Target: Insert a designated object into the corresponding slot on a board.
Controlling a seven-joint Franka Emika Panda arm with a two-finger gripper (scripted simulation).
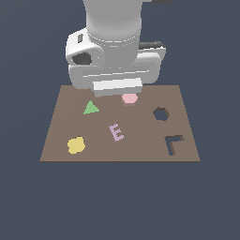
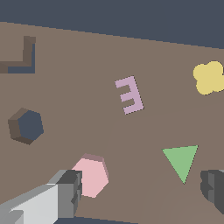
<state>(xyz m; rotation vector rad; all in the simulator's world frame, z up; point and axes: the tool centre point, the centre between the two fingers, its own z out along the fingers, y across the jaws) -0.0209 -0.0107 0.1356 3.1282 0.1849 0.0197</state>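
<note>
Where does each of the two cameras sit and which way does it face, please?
Exterior view: off the arm, raised, looking down at the board with the arm's white body behind it; the tool's fingers are hidden.
Wrist view: on the wrist, low over the board, looking down at it past two grey fingers, one close beside the pink hexagonal block.
Both share: pink hexagonal block, hexagon slot, L-shaped cutout, lilac E, green triangle, yellow piece.
</note>
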